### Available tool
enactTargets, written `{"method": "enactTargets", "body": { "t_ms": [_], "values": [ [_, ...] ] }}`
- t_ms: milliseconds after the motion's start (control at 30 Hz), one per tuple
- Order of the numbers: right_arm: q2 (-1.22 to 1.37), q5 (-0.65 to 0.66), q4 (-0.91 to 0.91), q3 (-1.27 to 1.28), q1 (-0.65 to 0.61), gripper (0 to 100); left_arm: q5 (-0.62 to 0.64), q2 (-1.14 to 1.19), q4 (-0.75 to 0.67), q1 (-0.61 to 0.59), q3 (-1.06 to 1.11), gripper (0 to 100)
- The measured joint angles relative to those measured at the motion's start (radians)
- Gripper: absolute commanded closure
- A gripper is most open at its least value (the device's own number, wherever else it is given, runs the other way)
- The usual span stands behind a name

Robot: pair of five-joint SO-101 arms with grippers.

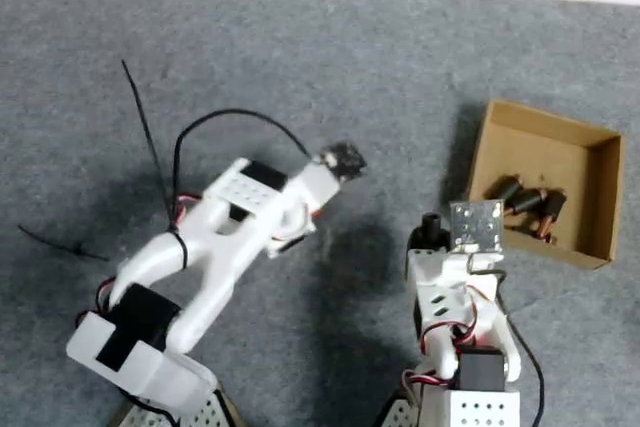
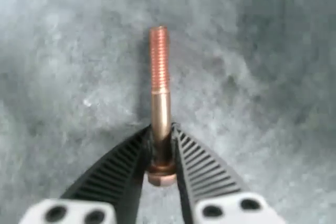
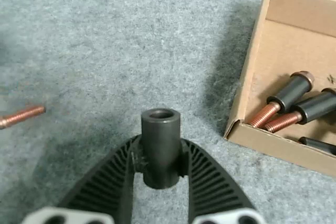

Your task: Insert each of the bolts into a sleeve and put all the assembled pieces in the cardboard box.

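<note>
left gripper (image 2: 161, 148): narrow, pinched on the copper bolt (image 2: 159, 87) just above its head. Head tucked back between the fingers (image 2: 202, 156), threaded end poking out well past the fingertips, in line with the gripper. Grey carpet (image 2: 262, 51) beneath; cannot tell whether touching.

right gripper (image 3: 160, 153): closed partway around the black sleeve (image 3: 160, 140), gripping its lower half, open bore at the free end pointing away from the wrist. Held clear of the carpet.

From the high view:
- left arm (image 1: 220, 237) stretched from near left toward the middle, wrist end about mid-table.
- right arm (image 1: 465, 317) at near right, holding the sleeve just left of the cardboard box (image 1: 540, 119), near its near-left corner and apart from it.
- Box at right, open on top, flat on the carpet.
- Inside it, a cluster of assembled pieces (image 1: 528, 201): black sleeves with copper ends sticking out, lying on their sides toward the near wall, close together.

From the right wrist view: bolt's threaded tip left of the sleeve, well apart, pointing rightward.

Also a black cable (image 1: 235, 115) looping off the left arm and a thin black strip (image 1: 145, 132) on the carpet, far left.
</note>
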Motion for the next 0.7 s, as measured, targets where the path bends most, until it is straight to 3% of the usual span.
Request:
{"method": "enactTargets", "body": {
  "t_ms": [267, 433, 700],
  "values": [
    [0.0, 0.017, 0.0, 0.0, 0.0, 99.5, -0.1, 0.006, 0.003, -0.009, 0.017, 99],
    [0.0, 0.017, 0.0, 0.0, 0.0, 99.5, -0.308, 0.006, 0.003, -0.015, 0.017, 99],
    [0.0, 0.02, -0.048, 0.072, 0.002, 99.5, -0.353, 0.006, 0.003, -0.18, -0.048, 99]
  ]
}}
